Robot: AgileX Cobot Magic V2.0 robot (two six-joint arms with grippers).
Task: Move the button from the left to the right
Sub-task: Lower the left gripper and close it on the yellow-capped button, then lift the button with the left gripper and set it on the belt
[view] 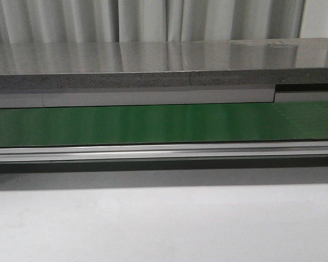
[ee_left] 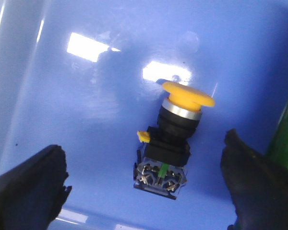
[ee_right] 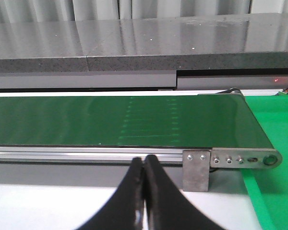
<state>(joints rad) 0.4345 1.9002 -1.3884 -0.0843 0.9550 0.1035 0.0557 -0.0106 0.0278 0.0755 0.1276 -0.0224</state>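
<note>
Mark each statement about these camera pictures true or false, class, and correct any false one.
1. The button lies on a blue surface. True.
2. The left gripper is clamped on the button. False: its fingers stand open on either side, apart from it.
3. The right gripper is shut and empty. True.
4. The conveyor belt is red. False: it is green.
5. The button sits on the belt in the front view. False: no button shows there.
</note>
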